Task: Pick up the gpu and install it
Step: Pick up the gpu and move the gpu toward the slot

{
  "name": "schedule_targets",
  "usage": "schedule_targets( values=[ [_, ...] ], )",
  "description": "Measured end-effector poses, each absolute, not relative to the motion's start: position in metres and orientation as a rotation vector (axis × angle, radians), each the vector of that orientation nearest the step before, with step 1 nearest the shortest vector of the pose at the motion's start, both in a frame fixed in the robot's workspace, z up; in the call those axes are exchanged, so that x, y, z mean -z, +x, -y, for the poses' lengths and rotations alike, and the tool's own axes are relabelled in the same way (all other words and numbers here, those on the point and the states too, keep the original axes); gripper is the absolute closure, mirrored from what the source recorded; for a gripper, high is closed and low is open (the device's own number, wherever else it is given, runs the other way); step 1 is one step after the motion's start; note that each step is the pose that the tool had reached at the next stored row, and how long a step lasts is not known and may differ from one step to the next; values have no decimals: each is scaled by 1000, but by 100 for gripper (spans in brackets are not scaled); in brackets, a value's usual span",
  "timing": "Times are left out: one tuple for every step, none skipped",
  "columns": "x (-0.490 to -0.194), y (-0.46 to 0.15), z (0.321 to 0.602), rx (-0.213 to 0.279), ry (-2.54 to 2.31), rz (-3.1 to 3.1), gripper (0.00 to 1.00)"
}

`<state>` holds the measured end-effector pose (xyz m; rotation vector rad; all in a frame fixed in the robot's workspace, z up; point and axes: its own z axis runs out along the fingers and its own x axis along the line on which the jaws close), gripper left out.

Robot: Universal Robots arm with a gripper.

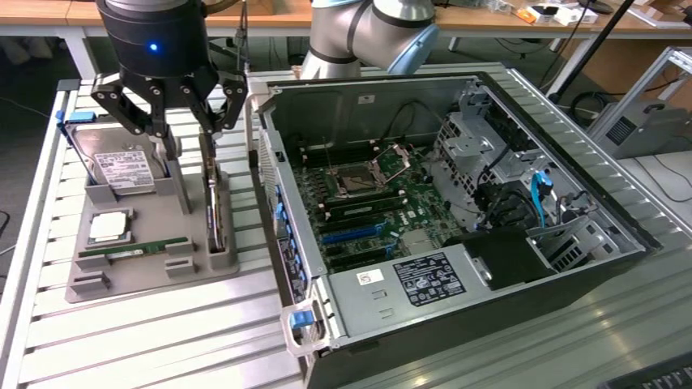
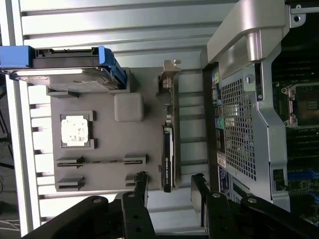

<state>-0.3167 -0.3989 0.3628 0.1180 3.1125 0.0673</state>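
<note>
Hanging open at ext. frame's upper left, hand (image 1: 186, 123) is sitting over gpu (image 1: 216, 211), standing edge-up in holder (image 1: 151, 243) prob. for easy pinching.

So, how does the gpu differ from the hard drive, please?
The gpu is a thin dark card standing on edge; the hard drive is a boxy silver unit, white label facing sideways. The hard drive has blue plastic fittings; the gpu has none. Both rest in the grey holder.
</note>
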Motion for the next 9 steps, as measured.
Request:
schedule_targets(
  values=[
    [-362, -317, 399, -67, 118, -3113, 52],
    [-362, -317, 399, -67, 118, -3113, 52],
    [-361, -317, 399, -67, 118, -3112, 52],
    [-360, -317, 399, -67, 118, -3113, 52],
    [-359, -317, 399, -67, 118, -3113, 52],
    [-359, -317, 399, -67, 118, -3113, 52],
    [-358, -317, 399, -67, 118, -3112, 52],
    [-358, -317, 399, -67, 118, -3112, 52],
    [-357, -317, 399, -67, 118, -3112, 52]
  ],
)
